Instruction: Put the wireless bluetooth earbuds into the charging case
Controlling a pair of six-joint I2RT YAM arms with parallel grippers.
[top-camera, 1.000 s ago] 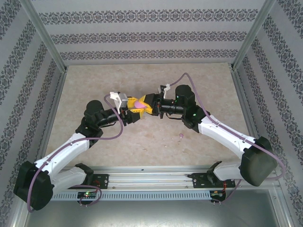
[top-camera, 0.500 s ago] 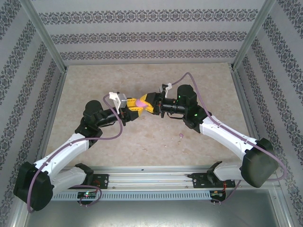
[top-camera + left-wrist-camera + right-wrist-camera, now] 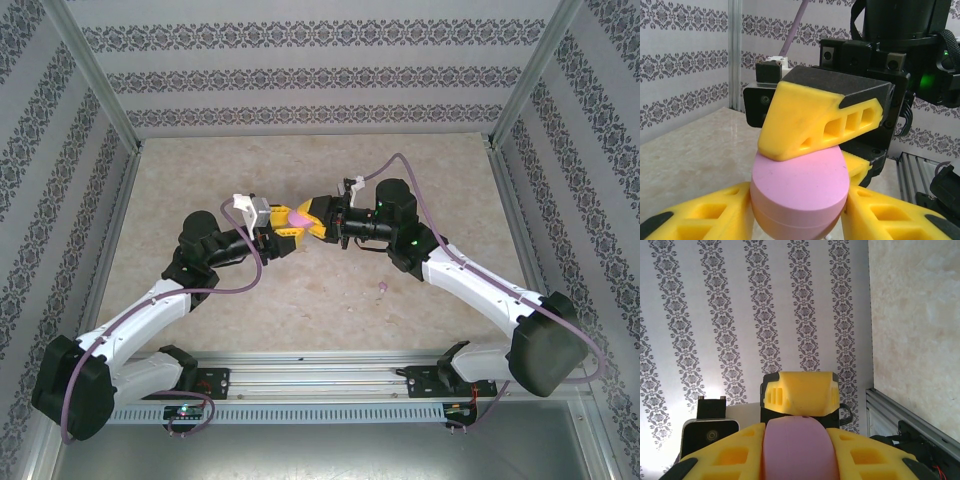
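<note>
"Wireless bluetooth earbuds (image 3: 381, 287): where do they lie, seen from above?" asks the first.

"One tiny pinkish bud sits on the bench (image 3: 200, 170), a pale marbled slab," says the second. "It is right of centre, just beside the right arm's forearm and well apart from the case. Grey-striped patterned wallpaper closes three sides, with metal posts at the corners and a rail (image 3: 320, 372) along the near edge."

"And the case?"

"The pink oval case (image 3: 299, 215) hangs above the middle of the bench. It is between the left pincer (image 3: 286, 233) and the right pincer (image 3: 313, 220), which meet tip to tip around it."

"What does the left wrist camera add?"

"The left pincer's yellow fingers (image 3: 705, 215) press the case's two sides. The right pincer comes in from the far side, with one finger on the lid and the other under the case's far edge. So both pincers pinch the case. A seam runs round it low down and the lid sits closed. What is inside cannot be told."

"The right wrist?"

"Its own yellow fingers (image 3: 735, 450) flank the pink case. One finger of the left pincer stands beyond it against the wallpaper, and the bench shows at the upper right."
</note>
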